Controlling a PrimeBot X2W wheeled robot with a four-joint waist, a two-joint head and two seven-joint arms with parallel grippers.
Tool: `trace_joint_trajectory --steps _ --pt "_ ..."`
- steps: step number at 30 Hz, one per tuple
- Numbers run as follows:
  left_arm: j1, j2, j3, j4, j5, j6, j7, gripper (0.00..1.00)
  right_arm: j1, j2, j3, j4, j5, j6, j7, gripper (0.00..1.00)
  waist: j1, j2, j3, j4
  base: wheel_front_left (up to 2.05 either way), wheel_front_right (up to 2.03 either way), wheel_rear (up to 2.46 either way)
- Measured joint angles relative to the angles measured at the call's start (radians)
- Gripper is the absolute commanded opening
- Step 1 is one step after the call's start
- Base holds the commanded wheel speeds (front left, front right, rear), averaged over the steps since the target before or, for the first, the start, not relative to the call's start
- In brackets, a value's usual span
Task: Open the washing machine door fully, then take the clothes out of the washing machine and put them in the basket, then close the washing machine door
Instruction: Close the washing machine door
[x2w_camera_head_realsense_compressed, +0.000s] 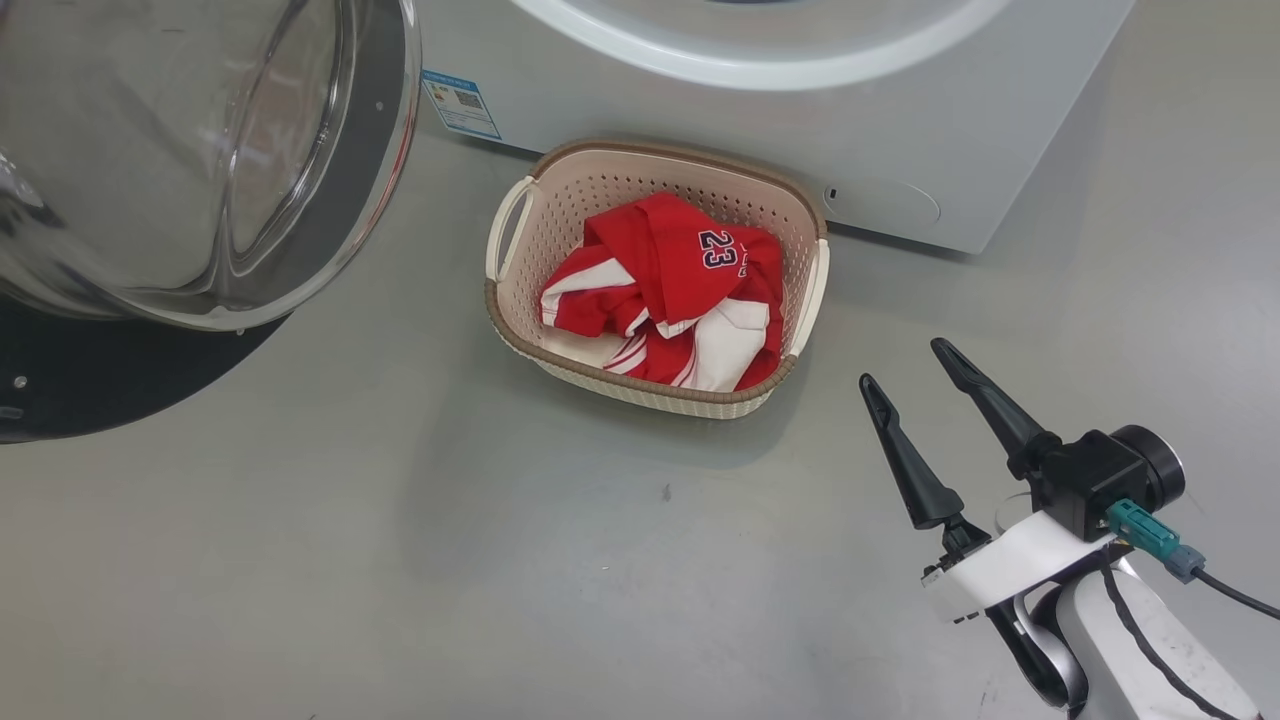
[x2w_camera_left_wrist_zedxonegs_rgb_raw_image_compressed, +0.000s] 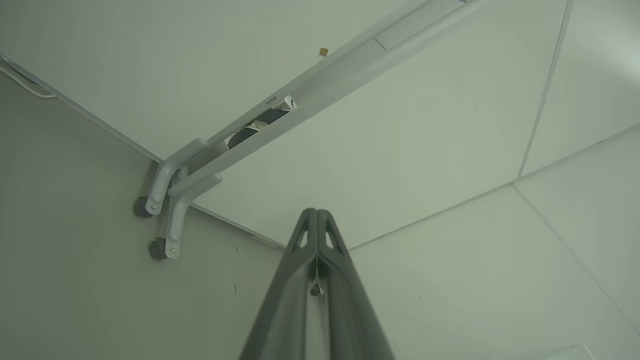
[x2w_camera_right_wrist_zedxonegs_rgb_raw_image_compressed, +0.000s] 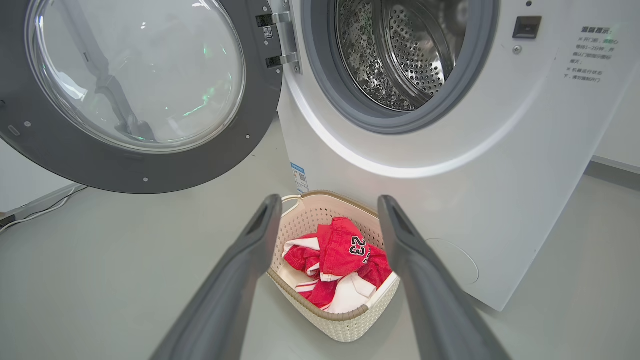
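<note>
The number 23 jersey (x2w_camera_head_realsense_compressed: 665, 295) lies in the basket (x2w_camera_head_realsense_compressed: 640, 152) — only closing the washing machine door (x2w_camera_head_realsense_compressed: 120, 385) remains. The right gripper (x2w_camera_head_realsense_compressed: 904, 364) is splayed and empty, the left gripper (x2w_camera_left_wrist_zedxonegs_rgb_raw_image_compressed: 316, 220) clenched on nothing; either must push it shut.

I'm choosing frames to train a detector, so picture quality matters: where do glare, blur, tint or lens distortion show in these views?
Head view: sharp, soft shadow before the basket, reflections across the washing machine door glass. Right wrist view: wide-angle lens bows the washing machine edges, green glints on the door, right gripper blurred close up, clothes legible. Left wrist view: greenish cast, left gripper soft.
</note>
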Motion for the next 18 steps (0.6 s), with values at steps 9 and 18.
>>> trace_joint_trajectory --steps 9,18 --pt "-0.057 -0.018 0.143 0.237 -0.012 0.0 0.061 0.0 -0.01 -0.005 0.003 -0.002 0.006 0.0 0.0 1.0 0.0 0.0001 0.002 -0.014 0.0 0.0 0.0" --pt "-0.12 -0.017 0.137 0.334 -0.003 0.0 0.135 0.0 -0.018 -0.007 0.006 -0.001 0.013 0.0 0.0 1.0 0.0 0.0 -0.004 -0.025 0.0 0.0 0.0"
